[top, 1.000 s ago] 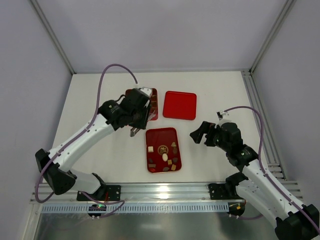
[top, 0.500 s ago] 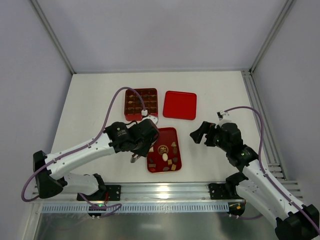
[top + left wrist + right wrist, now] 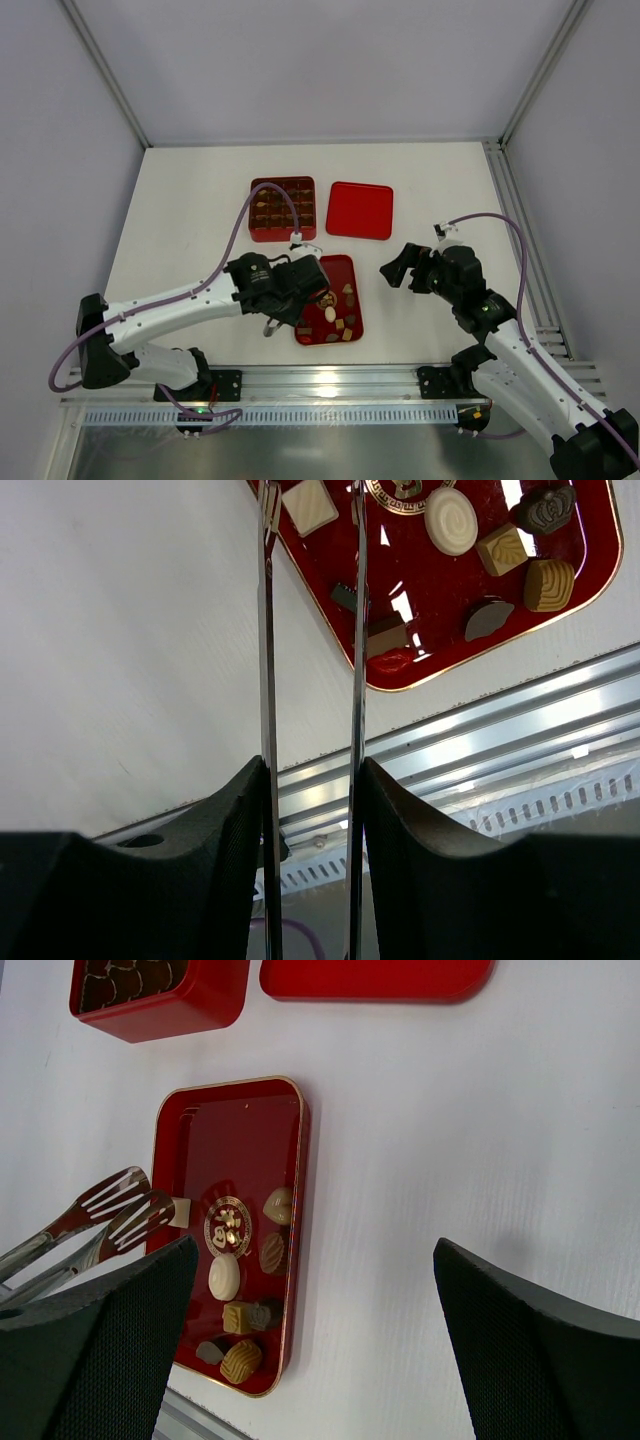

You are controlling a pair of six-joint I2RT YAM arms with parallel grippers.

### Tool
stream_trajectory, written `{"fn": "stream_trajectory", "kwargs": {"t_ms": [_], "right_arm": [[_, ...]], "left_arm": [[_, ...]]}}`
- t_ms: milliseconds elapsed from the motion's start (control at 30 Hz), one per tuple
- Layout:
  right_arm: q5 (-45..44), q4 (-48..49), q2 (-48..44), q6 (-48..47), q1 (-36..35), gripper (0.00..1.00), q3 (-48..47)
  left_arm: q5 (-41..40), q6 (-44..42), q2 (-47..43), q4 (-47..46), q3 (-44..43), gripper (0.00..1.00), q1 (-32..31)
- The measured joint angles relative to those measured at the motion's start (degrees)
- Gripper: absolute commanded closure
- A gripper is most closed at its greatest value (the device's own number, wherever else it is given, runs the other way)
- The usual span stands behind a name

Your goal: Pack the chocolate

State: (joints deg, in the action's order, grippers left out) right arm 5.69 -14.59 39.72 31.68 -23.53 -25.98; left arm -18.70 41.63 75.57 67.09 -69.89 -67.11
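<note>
Several pieces of chocolate [image 3: 224, 1277] in brown, tan and cream lie on a red tray [image 3: 240, 1140], mostly in its near half [image 3: 335, 318]. My left gripper [image 3: 312, 770] is shut on metal tongs [image 3: 268, 630], whose two blades run forward between the fingers. The tong tips [image 3: 122, 1210] hang slightly apart at the tray's left edge, beside a white square chocolate [image 3: 308, 505], with nothing between them. My right gripper [image 3: 315, 1295] stands wide open over bare table to the right of the tray [image 3: 335, 270], holding nothing.
A red box with grid compartments [image 3: 282, 208], some of them filled, stands behind the tray. A flat red lid [image 3: 359, 210] lies to its right. An aluminium rail [image 3: 480, 730] runs along the near table edge.
My left arm has swung from over the grid box down to the tray's left edge, carrying the tongs. The right arm has not moved.
</note>
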Motion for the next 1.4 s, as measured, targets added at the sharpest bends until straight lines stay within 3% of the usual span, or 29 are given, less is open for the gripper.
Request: {"fn": "stream_trajectory", "kwargs": {"t_ms": [1400], "right_arm": [[0.0, 0.4, -1.6, 0.2, 0.0, 0.00, 0.7]], "left_arm": [[3.5, -0.3, 4.3, -3.6, 2.1, 0.58, -0.1]]}}
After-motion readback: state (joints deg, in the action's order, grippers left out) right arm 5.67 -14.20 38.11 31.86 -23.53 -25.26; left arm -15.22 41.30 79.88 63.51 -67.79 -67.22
